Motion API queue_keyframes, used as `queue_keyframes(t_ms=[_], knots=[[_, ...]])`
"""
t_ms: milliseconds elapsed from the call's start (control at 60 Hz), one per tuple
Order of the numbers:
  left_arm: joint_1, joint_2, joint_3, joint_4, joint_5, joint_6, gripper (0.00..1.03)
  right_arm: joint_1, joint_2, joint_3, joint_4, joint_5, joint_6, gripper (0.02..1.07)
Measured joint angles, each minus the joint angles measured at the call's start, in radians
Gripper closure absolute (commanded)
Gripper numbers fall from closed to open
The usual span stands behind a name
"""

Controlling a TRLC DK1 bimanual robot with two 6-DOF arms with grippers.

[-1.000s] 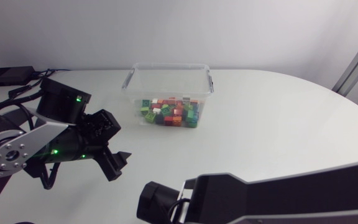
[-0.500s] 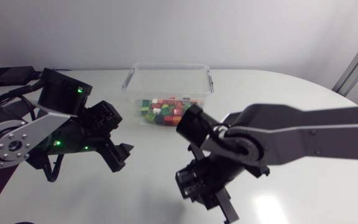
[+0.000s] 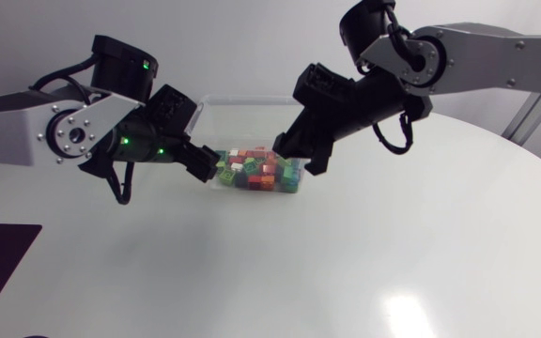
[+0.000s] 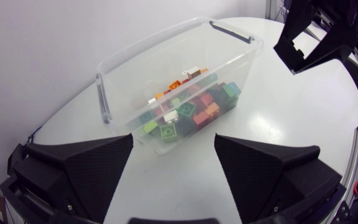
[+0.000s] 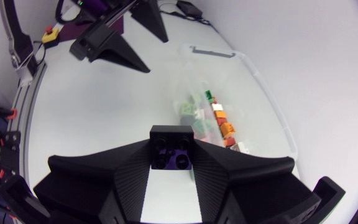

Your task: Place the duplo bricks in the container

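White tabletop (image 3: pixel 346 263) lay wide under both my arms, smooth, with one bright spot of reflected light. On it stood the clear container (image 3: pixel 252 117), its long axis running from my left arm's side to my right arm's side, a handle at each short end. Coloured duplo bricks (image 3: pixel 256 174) lay heaped on its floor. My left gripper (image 3: pixel 209 161) hung near the container's left end, fingers spread wide, holding nothing. My right gripper (image 5: pixel 171 150), near the container's right end, was clamped on a dark brick (image 5: pixel 171 134); which way that brick pointed I could not tell.

Open-topped container (image 3: pixel 261 98), bricks (image 3: pixel 256 171) inside
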Motion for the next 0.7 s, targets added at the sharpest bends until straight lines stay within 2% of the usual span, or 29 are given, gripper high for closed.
queue_keyframes(t_ms=[150,317,450,533,567,600,683,700], knots=[[0.034,0.068,0.095,0.031,0.0,-0.05,0.13,-0.034,0.089,0.113,0.072,-0.037,0.157,0.74],[0.055,0.111,0.199,0.037,0.0,-0.096,0.13,-0.053,0.143,0.189,0.217,-0.048,0.344,0.74],[0.057,0.119,0.223,0.037,0.0,-0.121,0.13,-0.076,0.183,0.218,0.319,-0.044,0.472,0.73],[0.064,0.119,0.223,0.037,0.0,-0.128,0.13,-0.08,0.209,0.219,0.356,-0.018,0.513,0.69],[0.07,0.119,0.223,0.037,0.0,-0.132,0.13,-0.08,0.221,0.219,0.37,-0.008,0.523,0.65],[0.078,0.115,0.223,0.037,0.0,-0.138,0.12,-0.08,0.233,0.219,0.38,0.011,0.528,0.56],[0.101,0.087,0.214,0.041,-0.004,-0.146,0.09,-0.073,0.261,0.219,0.399,0.042,0.542,0.18],[0.105,0.08,0.211,0.043,-0.005,-0.146,0.09,-0.071,0.266,0.219,0.402,0.051,0.543,0.15]])
